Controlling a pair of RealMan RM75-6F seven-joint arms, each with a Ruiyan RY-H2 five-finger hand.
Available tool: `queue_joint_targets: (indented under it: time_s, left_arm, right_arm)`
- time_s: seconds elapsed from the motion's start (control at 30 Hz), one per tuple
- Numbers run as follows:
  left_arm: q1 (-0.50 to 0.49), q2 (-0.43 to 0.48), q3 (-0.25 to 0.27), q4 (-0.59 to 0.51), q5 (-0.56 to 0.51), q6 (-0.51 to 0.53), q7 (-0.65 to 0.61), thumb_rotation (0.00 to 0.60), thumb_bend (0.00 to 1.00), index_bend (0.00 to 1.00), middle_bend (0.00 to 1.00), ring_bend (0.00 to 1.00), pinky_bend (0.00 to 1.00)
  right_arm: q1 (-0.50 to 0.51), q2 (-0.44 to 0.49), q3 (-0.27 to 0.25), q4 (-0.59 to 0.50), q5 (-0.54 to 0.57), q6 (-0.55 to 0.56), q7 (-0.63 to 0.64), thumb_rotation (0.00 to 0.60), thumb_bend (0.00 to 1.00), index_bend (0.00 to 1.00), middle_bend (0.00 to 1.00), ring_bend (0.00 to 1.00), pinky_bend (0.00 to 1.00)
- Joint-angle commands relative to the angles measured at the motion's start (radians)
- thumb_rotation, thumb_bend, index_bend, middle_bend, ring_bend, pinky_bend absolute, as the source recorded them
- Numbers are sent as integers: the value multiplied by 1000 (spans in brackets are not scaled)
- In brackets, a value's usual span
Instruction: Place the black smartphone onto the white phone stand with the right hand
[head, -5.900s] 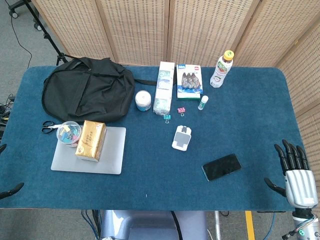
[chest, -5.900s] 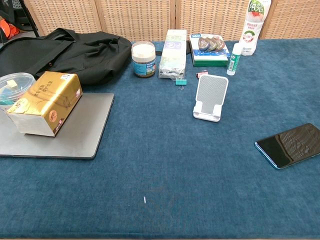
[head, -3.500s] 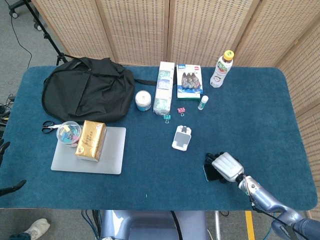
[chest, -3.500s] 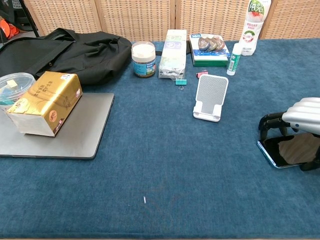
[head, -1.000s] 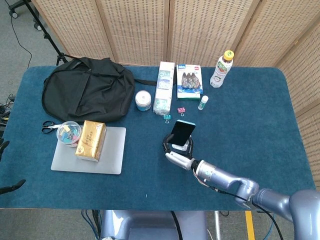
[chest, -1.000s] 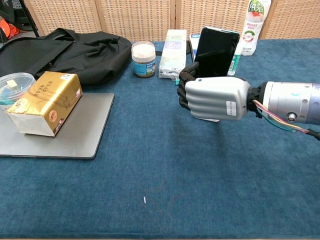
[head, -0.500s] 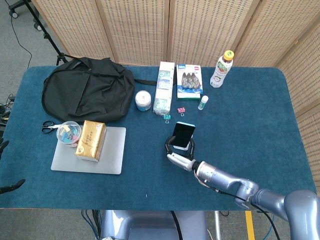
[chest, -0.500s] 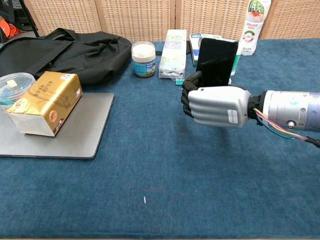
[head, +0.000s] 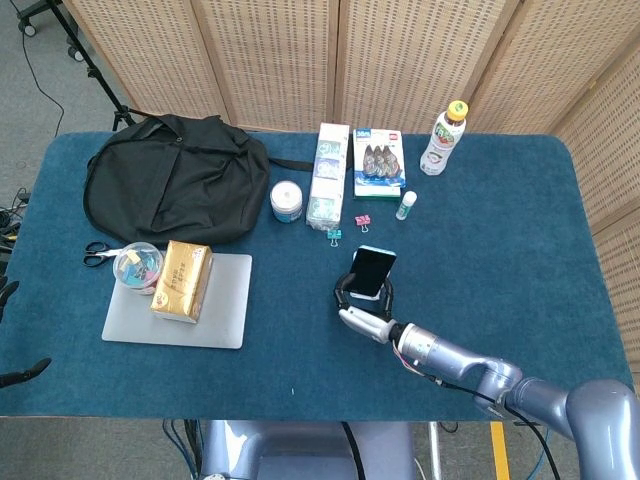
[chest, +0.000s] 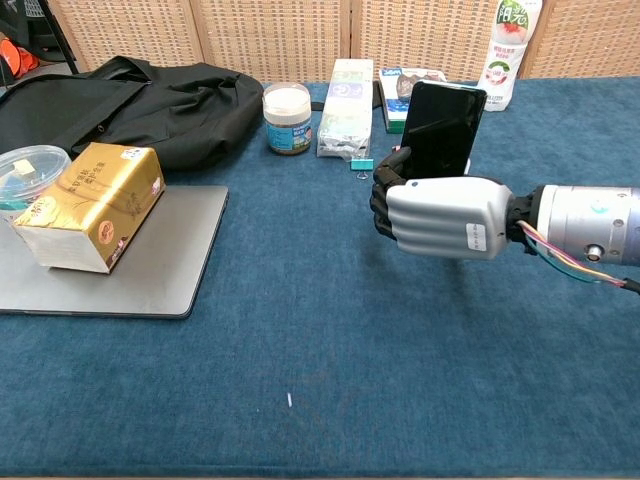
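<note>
Shifted rightward, upright black smartphone (chest: 441, 130) stays gripped.

Near the black bag (head: 175, 190) sit one laptop (head: 180, 302), one gold box (head: 181, 280), one tub of clips (head: 137, 266), one pair of scissors (head: 97, 256) and one jar (head: 287, 201). Farther from the bag stand one bottle (head: 443, 138), one glue stick (head: 405, 206), two binder clips (head: 334, 235) and one phone (head: 371, 271).
</note>
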Motion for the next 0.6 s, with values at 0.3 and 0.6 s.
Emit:
queue_joint_targets:
  time_s: [0.3, 0.6]
  left_arm:
    - [0, 0, 0, 0, 0, 0, -1, 600, 0, 0, 0, 0, 0]
    - [-1, -1, 1, 1, 0, -1, 2, 600, 0, 0, 0, 0, 0]
  right_arm:
    - [5, 7, -19, 11, -11, 18, 18, 600, 156, 472, 470, 407, 463]
    - [14, 13, -30, 14, -26, 37, 32, 600, 156, 472, 468, 407, 462]
